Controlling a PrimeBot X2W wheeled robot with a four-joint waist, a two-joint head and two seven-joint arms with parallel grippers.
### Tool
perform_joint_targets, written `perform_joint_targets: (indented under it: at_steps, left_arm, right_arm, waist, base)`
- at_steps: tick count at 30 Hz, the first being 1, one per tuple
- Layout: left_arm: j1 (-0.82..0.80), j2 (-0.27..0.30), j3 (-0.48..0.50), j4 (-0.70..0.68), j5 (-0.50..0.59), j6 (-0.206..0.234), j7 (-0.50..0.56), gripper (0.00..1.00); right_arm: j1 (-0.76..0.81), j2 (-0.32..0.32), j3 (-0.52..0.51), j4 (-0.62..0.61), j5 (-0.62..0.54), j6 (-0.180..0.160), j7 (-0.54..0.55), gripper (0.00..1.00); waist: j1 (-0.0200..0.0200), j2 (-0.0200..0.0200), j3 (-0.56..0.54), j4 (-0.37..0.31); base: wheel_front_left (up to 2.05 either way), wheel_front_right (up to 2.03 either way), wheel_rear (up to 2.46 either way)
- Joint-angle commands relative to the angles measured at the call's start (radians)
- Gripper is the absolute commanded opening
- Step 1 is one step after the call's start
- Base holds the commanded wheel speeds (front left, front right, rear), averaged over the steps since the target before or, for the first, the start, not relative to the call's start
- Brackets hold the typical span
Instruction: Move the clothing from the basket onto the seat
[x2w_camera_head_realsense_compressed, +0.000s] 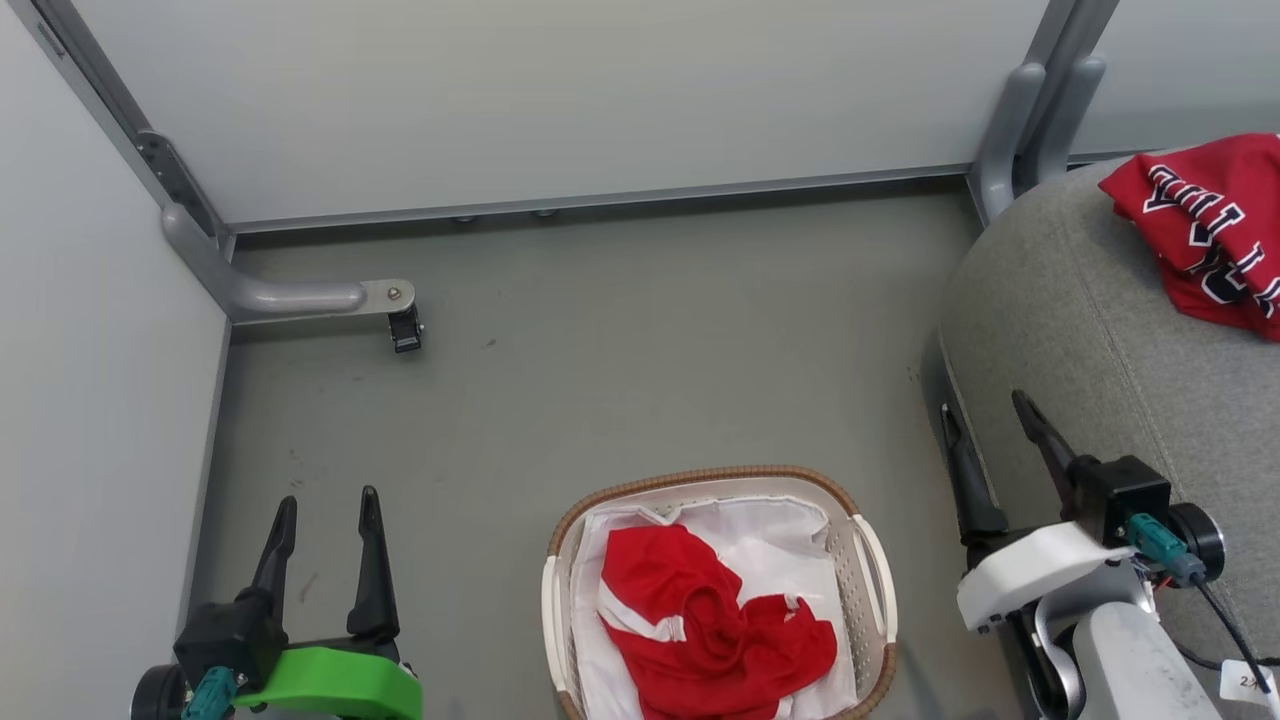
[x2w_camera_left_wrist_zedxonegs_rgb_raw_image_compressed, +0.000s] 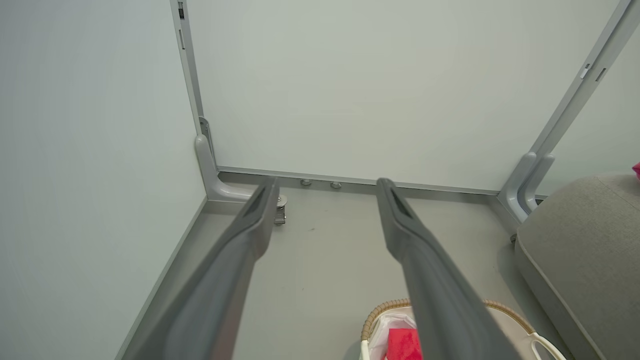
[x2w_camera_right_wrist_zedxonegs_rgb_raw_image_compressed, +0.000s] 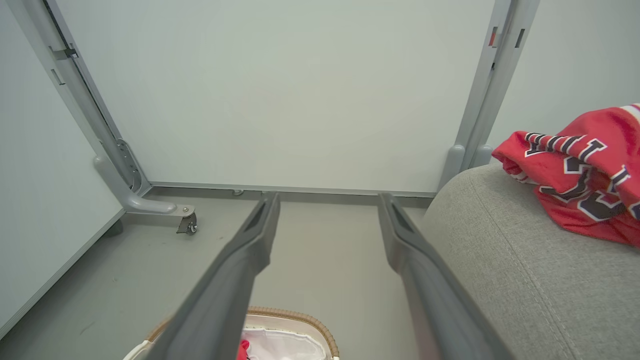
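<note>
A crumpled red garment with white panels (x2w_camera_head_realsense_compressed: 705, 625) lies in the white basket (x2w_camera_head_realsense_compressed: 872, 575), on its white liner sheet. The basket stands on the floor at the bottom middle of the head view; its brown rim (x2w_camera_left_wrist_zedxonegs_rgb_raw_image_compressed: 492, 304) (x2w_camera_right_wrist_zedxonegs_rgb_raw_image_compressed: 300, 316) shows in both wrist views. A red jersey with black-and-white lettering (x2w_camera_head_realsense_compressed: 1215, 225) (x2w_camera_right_wrist_zedxonegs_rgb_raw_image_compressed: 580, 182) lies on the grey seat (x2w_camera_head_realsense_compressed: 1080, 320) (x2w_camera_right_wrist_zedxonegs_rgb_raw_image_compressed: 525, 270) at the right. My left gripper (x2w_camera_head_realsense_compressed: 328, 502) (x2w_camera_left_wrist_zedxonegs_rgb_raw_image_compressed: 327, 185) is open and empty, left of the basket. My right gripper (x2w_camera_head_realsense_compressed: 985, 405) (x2w_camera_right_wrist_zedxonegs_rgb_raw_image_compressed: 327, 197) is open and empty, between basket and seat.
White partition panels close off the back and left. A grey partition foot with a caster (x2w_camera_head_realsense_compressed: 400, 320) juts onto the floor at the back left. Another grey post (x2w_camera_head_realsense_compressed: 1030, 120) stands at the back right beside the seat. Grey floor (x2w_camera_head_realsense_compressed: 620, 350) stretches beyond the basket.
</note>
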Motion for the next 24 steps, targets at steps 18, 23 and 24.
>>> perform_joint_targets:
  at_steps: [18,23,24]
  left_arm:
    - [0.034,-0.002,-0.015,0.006,-0.005,-0.002,0.0,1.0]
    - [0.032,-0.001,-0.015,0.009,-0.003,-0.005,0.0,1.0]
    - [0.031,-0.001,-0.015,0.009,-0.002,-0.005,0.0,1.0]
  right_arm:
    - [0.052,-0.004,0.07,0.005,0.017,-0.001,-0.002,1.0]
    - [0.049,-0.004,0.066,0.006,0.016,-0.001,-0.002,1.0]
    - [0.048,-0.004,0.065,0.007,0.016,-0.001,-0.002,1.0]
  waist:
    - [0.0001,0.0109,-0.048,-0.004]
    - [0.0001,0.0109,-0.045,-0.003]
    - [0.0001,0.0109,-0.044,-0.003]
  base:
    - [0.0,0.0,0.0]
    - [0.0,0.0,0.0]
    - [0.0,0.0,0.0]
